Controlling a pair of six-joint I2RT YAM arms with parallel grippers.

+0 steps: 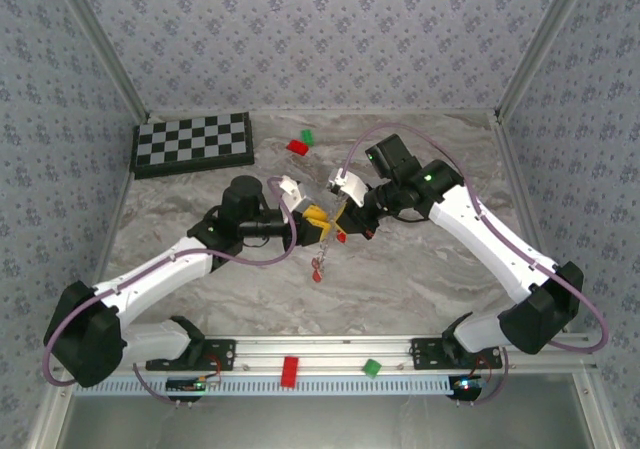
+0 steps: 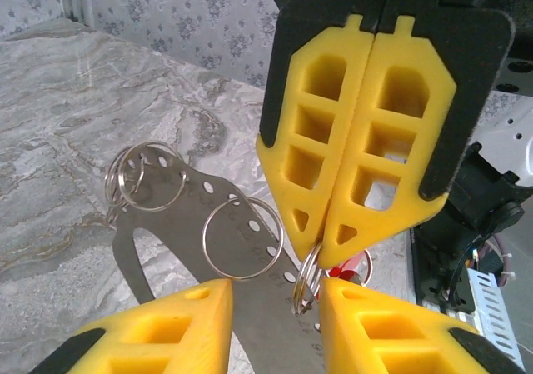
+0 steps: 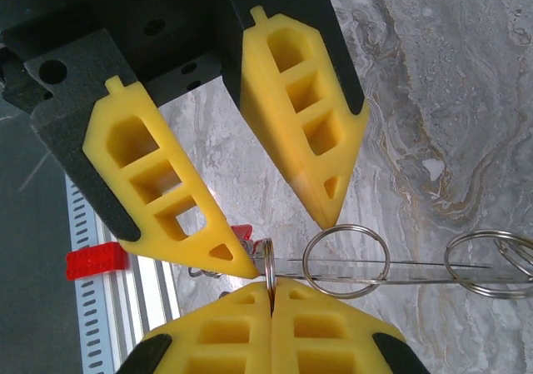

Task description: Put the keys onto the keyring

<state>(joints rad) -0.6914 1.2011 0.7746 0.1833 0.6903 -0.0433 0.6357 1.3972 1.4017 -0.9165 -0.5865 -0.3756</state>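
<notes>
The keyring (image 2: 262, 316) is a flat grey band with a row of holes, held in the air between both arms. It lies across the gap of my left gripper (image 2: 275, 284), whose yellow fingers (image 2: 166, 328) close in front of it. Several loose silver rings (image 2: 241, 236) hang on it. My right gripper (image 3: 272, 282) is shut on a silver split ring (image 3: 266, 261) at the band's end. One of the keys, with a red head (image 2: 360, 266), sits just behind that ring. In the top view both grippers (image 1: 318, 224) meet mid-table, and another red key (image 1: 317, 275) dangles below on a thin chain.
A chessboard (image 1: 193, 144) lies at the back left. A red block (image 1: 297, 147) and a green block (image 1: 307, 136) sit behind the arms. On the near rail rest another red block (image 1: 290, 370) and a green one (image 1: 371, 368). Patterned walls close in the table.
</notes>
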